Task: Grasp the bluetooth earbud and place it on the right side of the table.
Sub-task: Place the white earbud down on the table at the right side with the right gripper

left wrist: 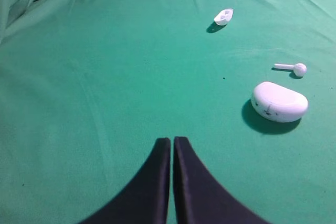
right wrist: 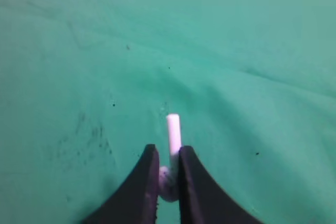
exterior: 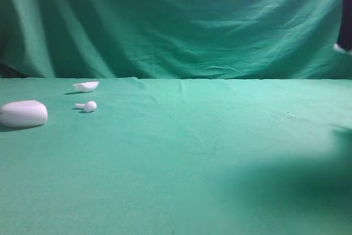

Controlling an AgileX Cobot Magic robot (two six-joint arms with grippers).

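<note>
White case (left wrist: 279, 102), lid (left wrist: 224, 16), spare earbud (left wrist: 292, 68)

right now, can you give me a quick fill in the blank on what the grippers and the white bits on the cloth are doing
1. The right gripper is shut on the ____, stem pointing away from the camera.
2. The left gripper has its jaws ____ and holds nothing.
3. The other earbud lies between the white case and the ____.
4. The table is covered in ____ cloth.

Missing words: bluetooth earbud; shut; shell-shaped lid; green
</note>
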